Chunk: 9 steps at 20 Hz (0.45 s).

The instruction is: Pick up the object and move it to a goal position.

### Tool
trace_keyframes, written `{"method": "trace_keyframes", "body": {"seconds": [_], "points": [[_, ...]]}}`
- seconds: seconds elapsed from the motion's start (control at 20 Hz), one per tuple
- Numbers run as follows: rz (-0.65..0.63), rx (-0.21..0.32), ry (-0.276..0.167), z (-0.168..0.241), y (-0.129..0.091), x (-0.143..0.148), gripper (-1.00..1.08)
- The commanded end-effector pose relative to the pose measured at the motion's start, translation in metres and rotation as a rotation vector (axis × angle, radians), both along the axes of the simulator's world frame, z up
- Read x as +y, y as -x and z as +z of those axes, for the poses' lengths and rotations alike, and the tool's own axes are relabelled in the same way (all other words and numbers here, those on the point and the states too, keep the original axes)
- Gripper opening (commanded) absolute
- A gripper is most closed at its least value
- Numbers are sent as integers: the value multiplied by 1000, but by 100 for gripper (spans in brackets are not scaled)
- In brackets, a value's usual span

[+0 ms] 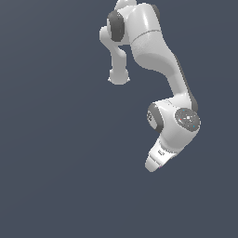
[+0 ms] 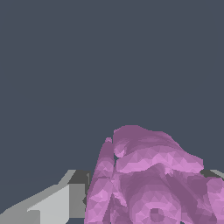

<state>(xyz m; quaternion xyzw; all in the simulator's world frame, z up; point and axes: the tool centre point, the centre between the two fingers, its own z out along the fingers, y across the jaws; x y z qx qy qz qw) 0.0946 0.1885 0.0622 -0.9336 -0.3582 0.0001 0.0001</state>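
Dark blue-grey is filling the whole background, and no table or floor is showing anywhere. In the exterior view the white arm (image 1: 158, 51) is bending down from above, and its gripper (image 1: 153, 163) is hanging at the arm's low end, with nothing but the flat dark colour around it.

From that far view I cannot see the object at all; the gripper is probably hiding it. The wrist view is showing what the far view is missing: the pink-purple, bumpy object (image 2: 148, 179) is sitting right up close to the camera, and a grey finger (image 2: 52, 201) is lying just beside it. The other finger is mostly hidden behind the object.

It looks like the gripper is squeezing the object between its fingers, so the picking-up step seems done and the carrying step is going on. No goal mark is showing in either view. The next move likely calls for keeping the squeeze firm and moving the arm smoothly, because such a wide thing could slip out.
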Motion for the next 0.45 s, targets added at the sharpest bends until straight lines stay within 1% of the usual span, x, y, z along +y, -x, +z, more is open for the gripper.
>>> {"method": "trace_keyframes", "body": {"seconds": [0.0, 0.4], "points": [[-1, 0, 0, 0, -4, 6, -100], [0, 0, 0, 0, -8, 14, -100]]}}
